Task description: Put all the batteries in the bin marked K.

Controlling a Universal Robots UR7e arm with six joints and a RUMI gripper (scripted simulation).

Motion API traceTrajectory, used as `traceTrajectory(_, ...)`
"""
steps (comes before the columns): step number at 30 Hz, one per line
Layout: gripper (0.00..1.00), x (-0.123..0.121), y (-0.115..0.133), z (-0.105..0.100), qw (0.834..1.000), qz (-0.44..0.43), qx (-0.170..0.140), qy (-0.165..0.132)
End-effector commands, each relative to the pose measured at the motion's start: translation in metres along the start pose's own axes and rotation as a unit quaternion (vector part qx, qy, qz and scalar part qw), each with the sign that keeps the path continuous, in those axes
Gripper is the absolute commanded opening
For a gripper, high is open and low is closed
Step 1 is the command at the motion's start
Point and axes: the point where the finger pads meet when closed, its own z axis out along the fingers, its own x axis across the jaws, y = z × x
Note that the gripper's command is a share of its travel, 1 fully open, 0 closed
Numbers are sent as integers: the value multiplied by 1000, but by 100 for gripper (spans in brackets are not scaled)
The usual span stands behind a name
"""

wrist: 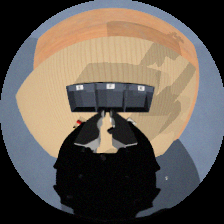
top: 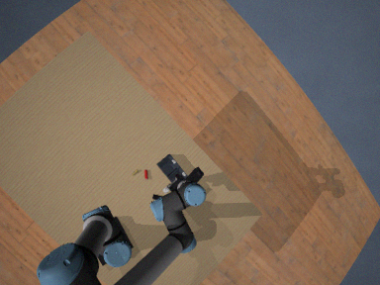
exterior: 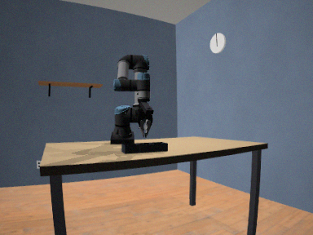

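Batteries can't be told for certain, though a small red piece (top: pixel 146 174) (wrist: pixel 79 123) lies on the surface (top: pixel 89 99) (exterior: pixel 204 144) (wrist: pixel 45 100) near the bins (top: pixel 170 169) (exterior: pixel 144 148) (wrist: pixel 95 98); the jaws (top: pixel 174 183) (exterior: pixel 145 135) are practically closed, gripping nothing

Soft light, long shadows, fisheye wrist edges

A pale tan table (top: pixel 89 114) (exterior: pixel 216 143) (wrist: pixel 45 110) with a dark edge and dark legs carries a dark bin unit (top: pixel 167 164) (exterior: pixel 144 148) (wrist: pixel 110 99) of three joined compartments, sitting upright. Near it on the tabletop lie a small red object (top: pixel 146 174) (wrist: pixel 79 123), a small yellowish object (top: pixel 136 172) and a small whitish item (top: pixel 166 190), each too small to identify.
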Motion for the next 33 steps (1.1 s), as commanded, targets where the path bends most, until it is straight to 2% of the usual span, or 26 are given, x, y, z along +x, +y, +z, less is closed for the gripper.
traceTrajectory(1,4,-4,-1,0,1000,1,0,1)
traceTrajectory(26,4,-4,-1,58,1000,1,0,1)
traceTrajectory(33,4,-4,-1,59,1000,1,0,1)
